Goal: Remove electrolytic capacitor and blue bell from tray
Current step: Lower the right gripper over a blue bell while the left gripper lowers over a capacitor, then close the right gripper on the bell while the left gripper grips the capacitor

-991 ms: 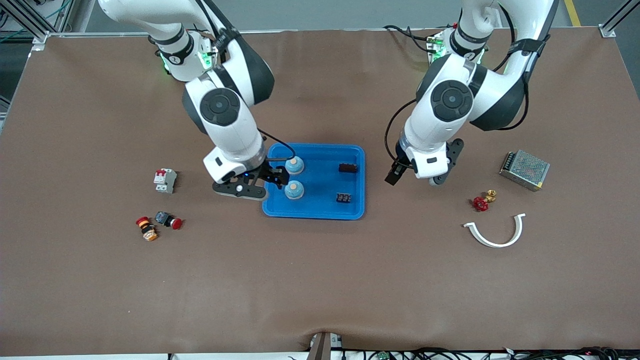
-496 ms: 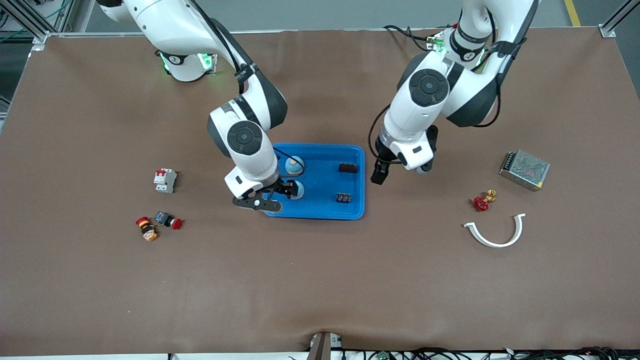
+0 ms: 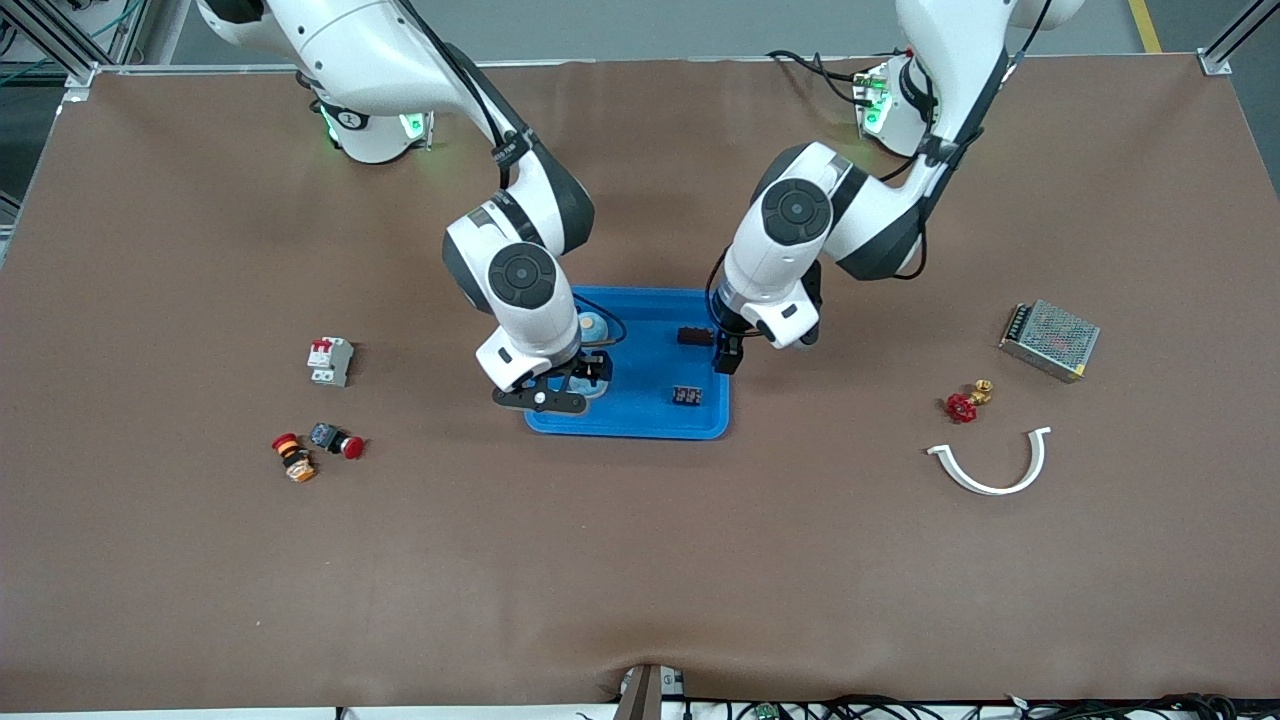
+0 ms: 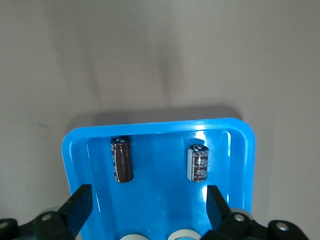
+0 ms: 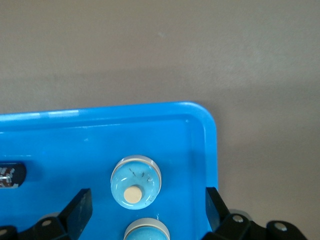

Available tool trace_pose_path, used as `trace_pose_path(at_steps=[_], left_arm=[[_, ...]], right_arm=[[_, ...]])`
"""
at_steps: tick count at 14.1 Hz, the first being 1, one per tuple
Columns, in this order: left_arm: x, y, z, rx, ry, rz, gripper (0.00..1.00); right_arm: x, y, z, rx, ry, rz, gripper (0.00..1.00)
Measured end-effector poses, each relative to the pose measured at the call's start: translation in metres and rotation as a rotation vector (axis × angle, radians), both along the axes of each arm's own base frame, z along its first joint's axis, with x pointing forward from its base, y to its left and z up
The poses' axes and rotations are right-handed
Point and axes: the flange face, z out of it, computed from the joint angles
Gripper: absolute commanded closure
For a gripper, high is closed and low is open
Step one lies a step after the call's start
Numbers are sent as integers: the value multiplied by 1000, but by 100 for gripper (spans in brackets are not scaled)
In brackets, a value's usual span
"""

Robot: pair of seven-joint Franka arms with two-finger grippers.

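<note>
A blue tray [image 3: 645,412] holds two light-blue bells and two dark capacitors. One bell [image 3: 592,325] shows clearly; the other is mostly hidden under my right gripper [image 3: 590,376], which is open over it. In the right wrist view the gripper [image 5: 146,207] is open above both bells [image 5: 136,181] [image 5: 146,231]. My left gripper [image 3: 725,353] is open over the tray's edge beside one capacitor [image 3: 694,336]; the other capacitor [image 3: 686,396] lies nearer the camera. The left wrist view shows the open gripper [image 4: 148,207] and both capacitors [image 4: 122,160] [image 4: 198,162].
A white circuit breaker [image 3: 330,360] and red push buttons [image 3: 295,458] [image 3: 337,440] lie toward the right arm's end. A metal power supply [image 3: 1049,339], a red valve [image 3: 965,403] and a white curved piece [image 3: 990,465] lie toward the left arm's end.
Both arms have swung in toward the tray. The right gripper moved from the tray's edge to over the nearer bell. The left gripper moved from beside the tray to over its edge.
</note>
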Motion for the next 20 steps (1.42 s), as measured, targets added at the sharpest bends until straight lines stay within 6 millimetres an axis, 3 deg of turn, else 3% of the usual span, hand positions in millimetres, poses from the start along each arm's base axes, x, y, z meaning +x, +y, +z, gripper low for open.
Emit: trace_pose_path(at_steps=[5, 12, 20], left_arm=[[-4, -10, -27, -1, 13, 108, 0], [-23, -34, -71, 37, 53, 122, 0], [-27, -37, -94, 54, 51, 99, 0]], right_arm=[[-4, 10, -13, 10, -13, 16, 0], [-7, 16, -42, 11, -14, 24, 0], [-15, 15, -66, 10, -14, 31, 0]])
